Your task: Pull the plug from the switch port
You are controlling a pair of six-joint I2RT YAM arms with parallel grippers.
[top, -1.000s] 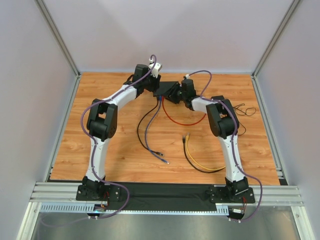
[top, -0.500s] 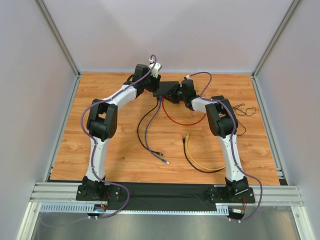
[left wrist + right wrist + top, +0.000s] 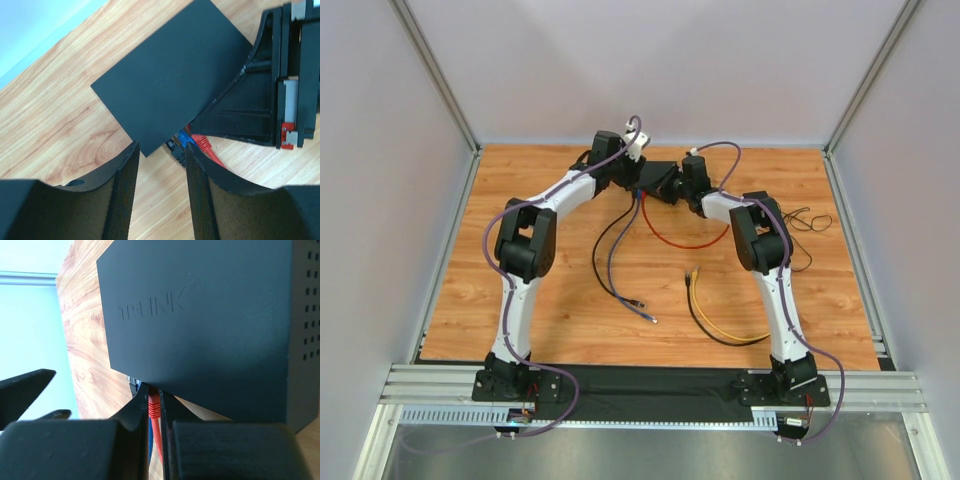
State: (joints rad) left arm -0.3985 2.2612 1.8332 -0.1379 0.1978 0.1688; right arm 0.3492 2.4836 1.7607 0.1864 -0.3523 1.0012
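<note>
- The left gripper has its jaws apart and clamps nothing; its fingers flank the near corner of the switch
- A black cable and a purple cable trail from the switch toward the near edge of the wooden table
- The switch, a flat black box, sits at the far middle of the table between the two grippers
- A black plug, a blue plug and the red plug sit side by side at its port edge
- The right gripper is closed tight on the red plug, right at the switch's edge
- A red cable loops nearby; a yellow cable lies loose, apart from the switch
</note>
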